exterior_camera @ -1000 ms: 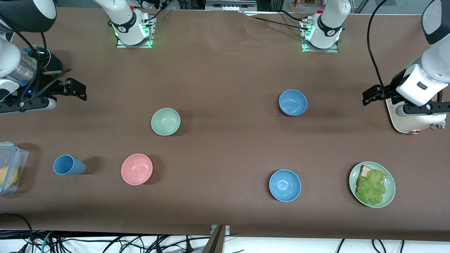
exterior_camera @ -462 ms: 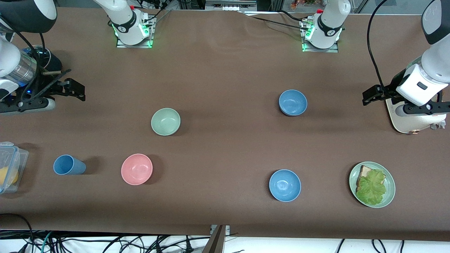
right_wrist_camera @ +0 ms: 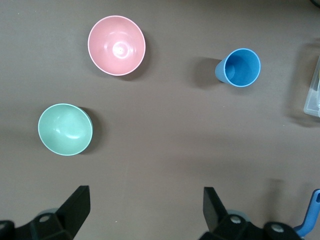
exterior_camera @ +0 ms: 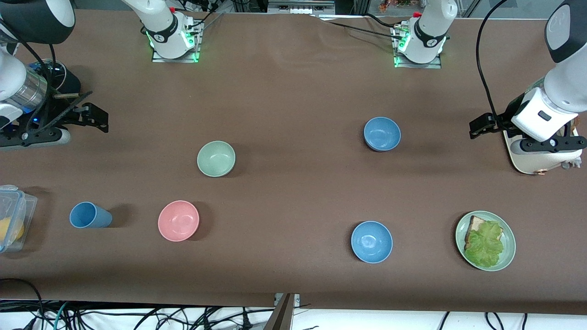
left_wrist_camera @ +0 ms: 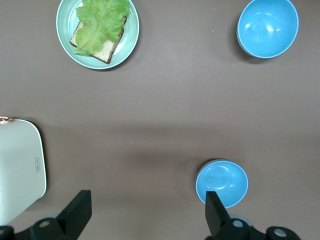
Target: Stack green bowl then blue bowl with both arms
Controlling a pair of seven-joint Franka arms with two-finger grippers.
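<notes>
The green bowl (exterior_camera: pixel 216 158) stands upright on the brown table, toward the right arm's end; it also shows in the right wrist view (right_wrist_camera: pixel 65 129). The blue bowl (exterior_camera: pixel 382 134) stands toward the left arm's end, farther from the front camera than a brighter sky-blue bowl (exterior_camera: pixel 371 241); it shows in the left wrist view (left_wrist_camera: pixel 221 183). My right gripper (exterior_camera: pixel 95 117) (right_wrist_camera: pixel 145 196) hangs open and empty over bare table near the right arm's end. My left gripper (exterior_camera: pixel 480 125) (left_wrist_camera: pixel 147 201) hangs open and empty over the table near the left arm's end, beside the blue bowl.
A pink bowl (exterior_camera: pixel 178 220) and a blue cup (exterior_camera: pixel 90 215) stand nearer the front camera than the green bowl. A green plate with toast and lettuce (exterior_camera: pixel 485 240), a white appliance (exterior_camera: pixel 532 158) and a clear plastic box (exterior_camera: pixel 13 215) sit at the table's ends.
The left gripper has moved down slightly. The right gripper has drawn back slightly toward the right arm's end. The bowls have not moved.
</notes>
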